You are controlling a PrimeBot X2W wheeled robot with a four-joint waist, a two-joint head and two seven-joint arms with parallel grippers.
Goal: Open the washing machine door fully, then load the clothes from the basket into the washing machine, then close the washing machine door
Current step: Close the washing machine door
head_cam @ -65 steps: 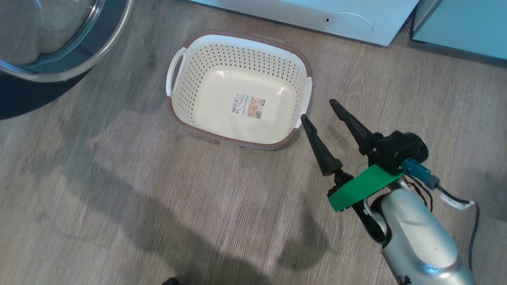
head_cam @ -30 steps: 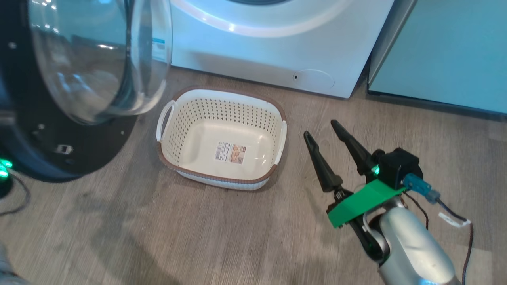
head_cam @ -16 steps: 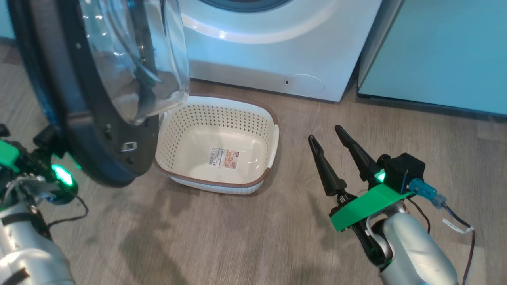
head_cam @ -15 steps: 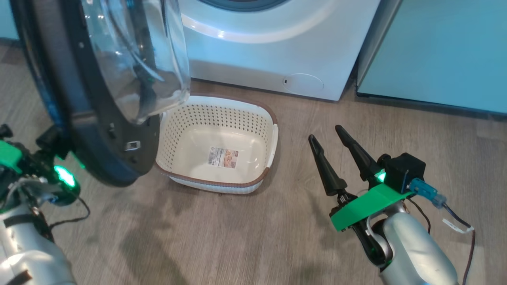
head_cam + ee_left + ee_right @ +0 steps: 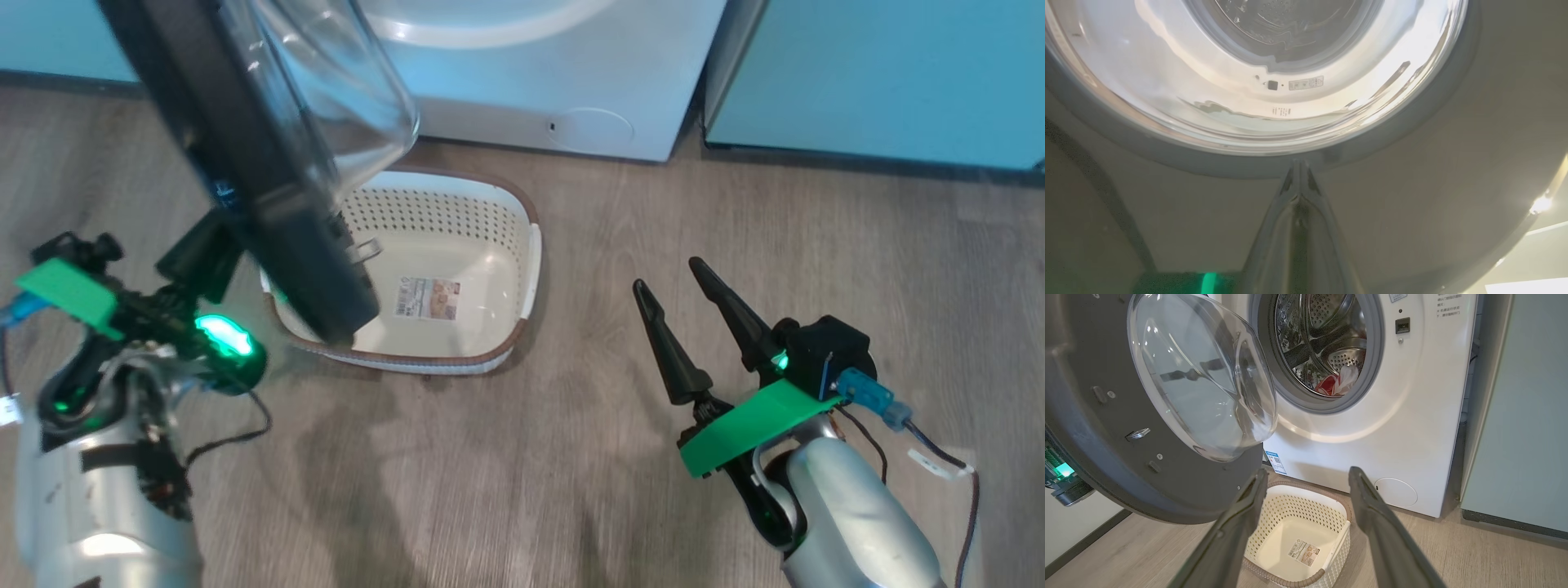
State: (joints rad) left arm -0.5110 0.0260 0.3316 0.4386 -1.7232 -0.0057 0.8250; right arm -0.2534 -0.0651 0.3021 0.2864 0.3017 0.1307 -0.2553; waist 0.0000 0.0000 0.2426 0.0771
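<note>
The washing machine (image 5: 506, 73) stands at the top of the head view, its drum open in the right wrist view. The washing machine door (image 5: 269, 212) stands partly swung, with its black rim over the left side of the basket (image 5: 498, 212). The basket holds nothing but its paper label. The red and white clothes (image 5: 1336, 383) lie inside the steel drum. My left gripper (image 5: 1299, 165) is shut, with its tips against the door's outer face below the glass bowl. My right gripper (image 5: 668, 274) hovers open over the floor to the right of the basket, holding nothing.
Pale teal cabinets (image 5: 882, 73) stand to the right of the washer and also behind the door on the left. Bare wood floor (image 5: 531, 474) spreads in front of the basket and between my two arms. A cable trails from my right wrist (image 5: 939, 465).
The head camera has shifted. My left arm has come in behind the door, and the door has swung further toward the machine, now covering the basket's left side. The right gripper stays open.
</note>
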